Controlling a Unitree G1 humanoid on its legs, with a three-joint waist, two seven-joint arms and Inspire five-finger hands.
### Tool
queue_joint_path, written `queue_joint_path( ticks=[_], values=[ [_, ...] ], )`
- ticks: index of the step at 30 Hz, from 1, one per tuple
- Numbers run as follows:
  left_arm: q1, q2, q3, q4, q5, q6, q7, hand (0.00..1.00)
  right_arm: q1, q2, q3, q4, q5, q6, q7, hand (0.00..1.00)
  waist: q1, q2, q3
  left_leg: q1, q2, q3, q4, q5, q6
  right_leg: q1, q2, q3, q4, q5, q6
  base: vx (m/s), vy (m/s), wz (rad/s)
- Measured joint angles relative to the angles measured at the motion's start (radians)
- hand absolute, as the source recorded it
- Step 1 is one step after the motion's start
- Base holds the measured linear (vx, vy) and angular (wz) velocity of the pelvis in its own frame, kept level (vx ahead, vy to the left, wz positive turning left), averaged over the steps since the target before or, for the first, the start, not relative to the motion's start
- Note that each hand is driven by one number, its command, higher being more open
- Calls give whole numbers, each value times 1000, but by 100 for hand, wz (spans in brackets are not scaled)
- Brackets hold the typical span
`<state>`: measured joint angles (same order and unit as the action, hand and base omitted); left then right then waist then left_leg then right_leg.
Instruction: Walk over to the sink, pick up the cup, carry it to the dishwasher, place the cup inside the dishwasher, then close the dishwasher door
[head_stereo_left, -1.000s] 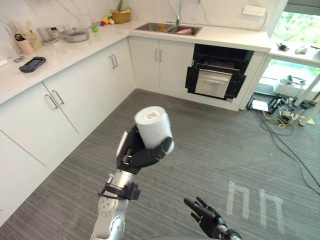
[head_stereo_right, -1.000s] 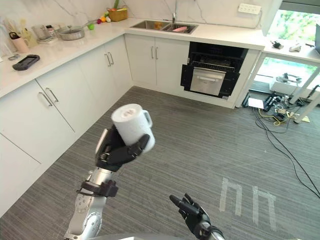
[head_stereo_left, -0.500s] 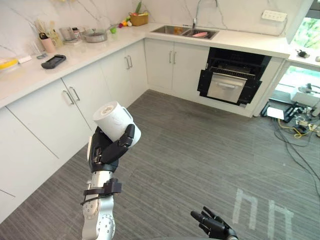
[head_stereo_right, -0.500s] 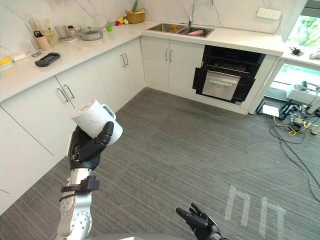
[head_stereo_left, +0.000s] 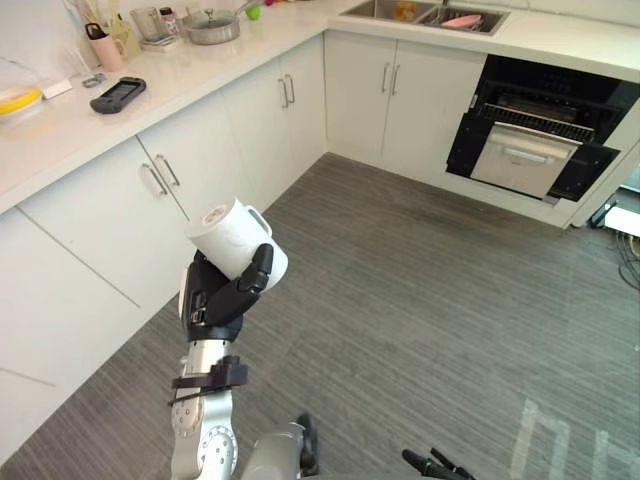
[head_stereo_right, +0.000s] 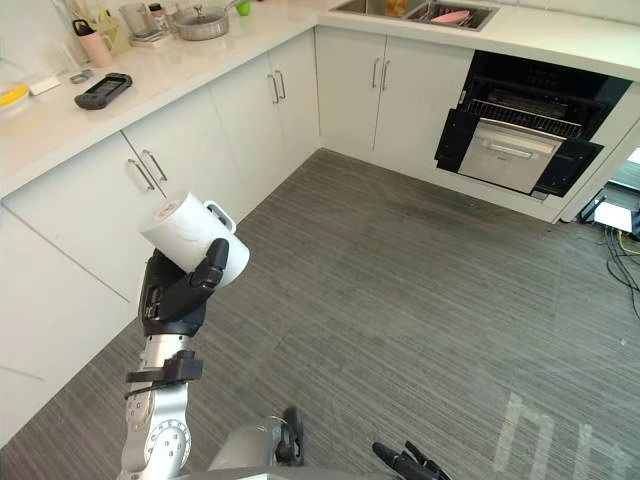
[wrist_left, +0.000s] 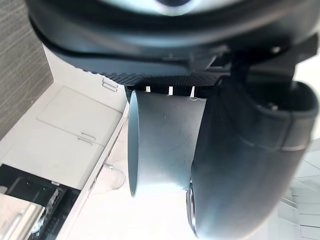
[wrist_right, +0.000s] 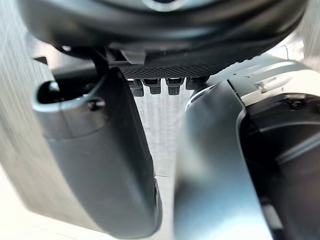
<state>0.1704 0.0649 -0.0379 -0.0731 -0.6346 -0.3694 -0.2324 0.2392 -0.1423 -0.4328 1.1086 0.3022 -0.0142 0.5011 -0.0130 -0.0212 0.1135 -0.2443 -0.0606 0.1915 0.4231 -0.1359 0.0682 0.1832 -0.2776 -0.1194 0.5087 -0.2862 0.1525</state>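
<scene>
Left hand clamped round a white cup, held up over the grey floor, well apart from the dishwasher.
The dark fingers and thumb curl about the cup's lower body, and the cup sits tilted above them, down and left of the dishwasher, beside the white cabinets. The dishwasher's black door hangs part-way open, leaning outward, with a rack showing above it. The sink is set in the counter just up and left of the dishwasher, with a pink item in it. The right hand shows far below the dishwasher, fingers stretched out, holding nothing.
</scene>
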Motion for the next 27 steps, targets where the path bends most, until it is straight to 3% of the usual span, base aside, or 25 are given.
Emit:
queue_joint_path(
  ticks=[2,3,4,5,6,9,10,12,13,14,15,16,17,18,19,20,22,23,24,25,26,27],
  values=[
    [-17,13,-38,2,-3,20,-7,0,10,19,-25,-28,3,-16,5,100,-10,-15,-27,74,-38,-6,-45,-32,21,-98,-45,18,239,149,-17,541,275,16],
    [-28,19,-62,1,-3,23,-14,0,11,28,-35,-43,11,-30,11,100,-15,-20,-24,126,-60,-15,-78,-41,30,-159,-72,25,395,202,-48,457,178,21],
    [-32,30,-84,1,-1,32,-16,0,11,33,-34,-60,17,-42,16,100,-31,-24,-26,191,-79,-39,-121,-49,39,-232,-55,40,578,177,-78,445,153,31],
    [-32,32,-101,2,6,36,-15,0,12,33,-31,-61,18,-43,16,100,-38,-19,-27,225,-80,-53,-143,-50,45,-259,-23,47,630,159,-82,434,103,54],
    [-32,34,-127,2,10,36,-16,0,27,45,-23,-59,21,-43,15,100,-49,-16,-29,283,-78,-83,-188,-50,47,-307,45,40,655,114,-83,436,48,58],
    [-32,28,-146,2,10,34,-18,0,48,86,0,-59,74,-46,16,100,-60,-9,-22,393,-67,-111,-283,-53,36,-435,142,-38,497,8,-89,496,-21,23],
    [-34,31,-137,5,10,34,-12,0,44,95,0,-74,90,-55,21,100,-77,1,-10,429,-44,-108,-300,-66,13,-475,177,-79,370,-11,-113,458,-59,-8],
    [-38,35,-134,11,10,35,-8,0,46,106,5,-109,93,-67,32,100,-91,27,9,475,7,-96,-306,-93,-33,-515,232,-109,159,6,-123,465,-69,-7],
    [-39,35,-138,11,10,35,-8,0,47,112,10,-126,97,-73,30,100,-91,36,18,513,42,-82,-305,-113,-66,-524,263,-103,4,67,-122,507,-110,-12],
    [-39,39,-140,11,10,31,-13,0,49,113,24,-126,98,-78,24,100,-86,26,12,553,65,-60,-304,-131,-94,-519,280,-89,-157,165,-111,525,-130,-17],
    [-38,49,-139,11,10,25,-18,0,51,113,39,-125,99,-78,21,100,-79,12,9,572,62,-51,-305,-139,-105,-513,279,-88,-223,213,-110,686,-204,-26],
    [-37,61,-136,11,10,8,-34,0,52,113,74,-126,98,-77,20,100,-71,-12,7,617,56,-41,-291,-170,-124,-511,256,-98,-258,331,-138,587,-180,-34],
    [-31,61,-128,12,9,4,-43,0,42,107,88,-124,99,-69,11,100,-65,-9,3,642,78,-31,-252,-199,-139,-510,265,-118,-203,394,-254,679,-241,-36],
    [-28,54,-125,13,9,4,-44,0,29,104,89,-127,100,-63,5,100,-63,14,5,639,102,-22,-223,-203,-141,-510,287,-124,-183,366,-249,526,-230,-21],
    [-36,49,-125,10,9,2,-50,0,21,95,105,-142,99,-58,0,100,-66,32,6,610,132,-8,-145,-191,-145,-506,308,-136,-163,322,-268,519,-243,-6],
    [-38,46,-126,1,9,2,-51,0,21,83,129,-154,98,-47,-13,100,-69,35,7,594,152,1,-80,-166,-148,-497,321,-142,-145,295,-289,540,-243,-8],
    [-37,28,-122,-11,9,6,-51,0,27,78,135,-180,98,-21,-49,100,-64,50,17,546,210,-3,129,-88,-182,-432,371,-131,-144,233,-297,530,-208,-27],
    [-37,8,-113,-25,9,12,-51,0,39,75,141,-214,98,-12,-76,100,-57,61,22,455,253,-38,369,43,-226,-380,403,-114,-157,198,-298,474,-162,-34],
    [-34,-8,-112,-43,10,18,-51,0,48,71,152,-232,98,-11,-91,100,-53,68,25,352,282,-73,568,128,-234,-343,422,-105,-173,183,-306,445,-147,-34],
    [-26,-19,-112,-65,10,23,-52,0,51,67,165,-238,99,-13,-102,100,-52,71,29,250,308,-80,734,120,-218,-301,439,-94,-197,172,-313,375,-129,-43],
    [-7,-28,-108,-92,10,30,-57,0,57,59,182,-239,100,-23,-111,100,-35,69,30,136,327,-74,859,93,-174,-237,454,-60,-240,164,-322,427,-152,-74],
    [8,-27,-103,-105,10,30,-64,0,65,48,194,-239,105,-32,-112,100,-10,61,26,57,329,-48,869,58,-126,-180,459,-14,-291,158,-327,425,-143,-88]
  ],
)
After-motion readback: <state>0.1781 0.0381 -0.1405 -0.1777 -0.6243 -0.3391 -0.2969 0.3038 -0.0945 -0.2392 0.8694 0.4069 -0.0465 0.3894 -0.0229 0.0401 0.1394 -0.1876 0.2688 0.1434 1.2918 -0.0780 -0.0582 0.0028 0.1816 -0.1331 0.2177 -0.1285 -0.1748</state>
